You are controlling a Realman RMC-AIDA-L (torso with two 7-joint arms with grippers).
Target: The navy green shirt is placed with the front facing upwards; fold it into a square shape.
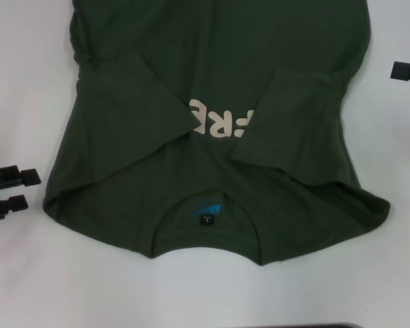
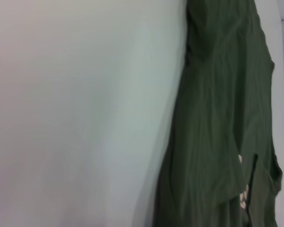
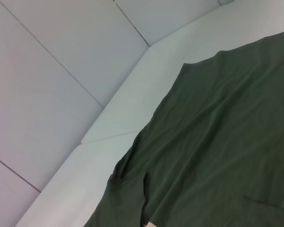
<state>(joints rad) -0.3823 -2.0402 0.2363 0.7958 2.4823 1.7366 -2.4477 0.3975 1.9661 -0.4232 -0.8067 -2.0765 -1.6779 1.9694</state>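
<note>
The dark olive-green shirt lies flat on the white table, neck toward me, with a small blue label inside the collar. Both short sleeves are folded inward over the chest, so only part of the cream lettering shows. My left gripper is open and empty at the left edge, beside the shirt's shoulder and apart from it. My right gripper shows only partly at the right edge, clear of the shirt. The shirt also shows in the left wrist view and the right wrist view.
The white table has bare room to the left, right and in front of the collar. A dark strip shows at the bottom edge. The right wrist view shows the table's far edge and a pale panelled wall.
</note>
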